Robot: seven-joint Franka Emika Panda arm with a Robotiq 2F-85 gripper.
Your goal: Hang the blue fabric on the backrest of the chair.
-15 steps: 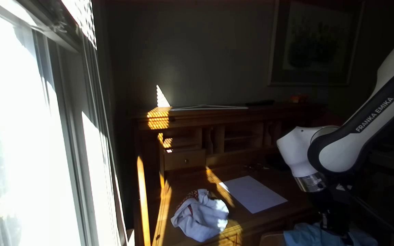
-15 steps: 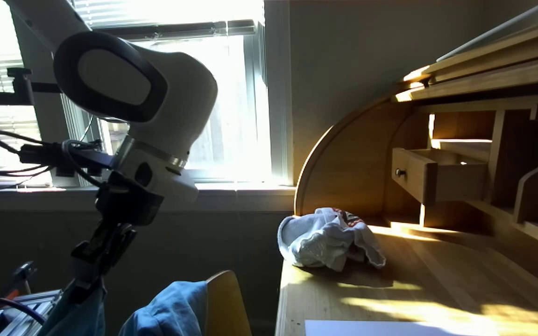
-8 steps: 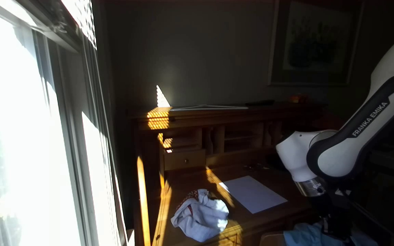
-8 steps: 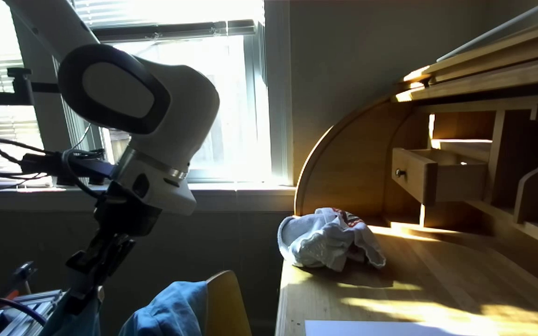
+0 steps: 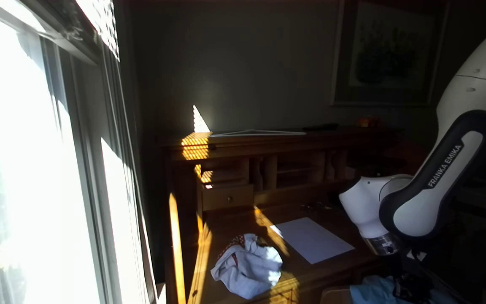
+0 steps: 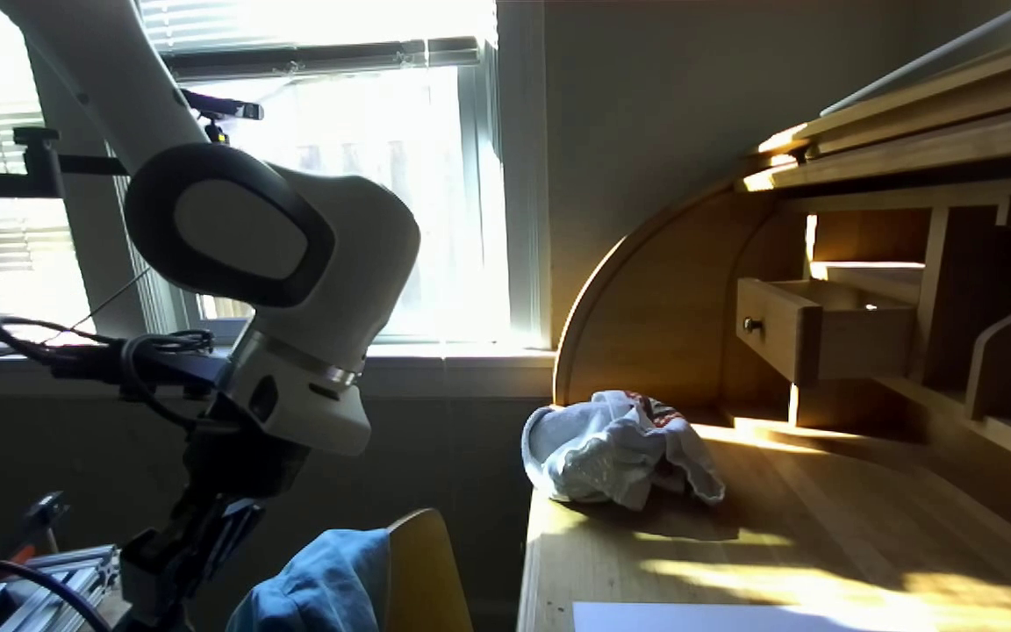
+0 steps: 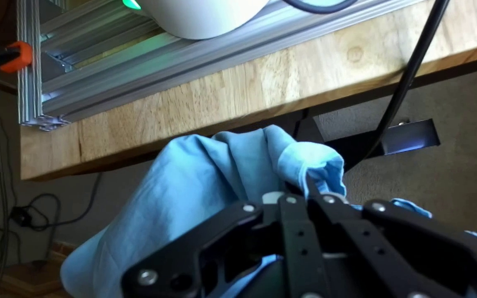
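Blue fabric point(image 6: 321, 581) lay draped over the chair backrest point(image 6: 428, 575), a bunched part clamped between the fingers point(image 7: 295, 215) beside it; hanging appeared largely achieved, with release and withdrawal judged to remain.

In an exterior view, the look slopes down from beside the window point(image 5: 32, 177) toward the back edge of the desk counter point(image 5: 238, 223). In an exterior view, with the paper point(image 6: 716, 617) nearest, it runs low along the front edge toward the window-side corner. Both exterior views share the white cloth point(image 6: 620, 452). The wrist view, close behind the fingers point(image 7: 300, 242), looks down onto a second counter point(image 7: 238, 93).
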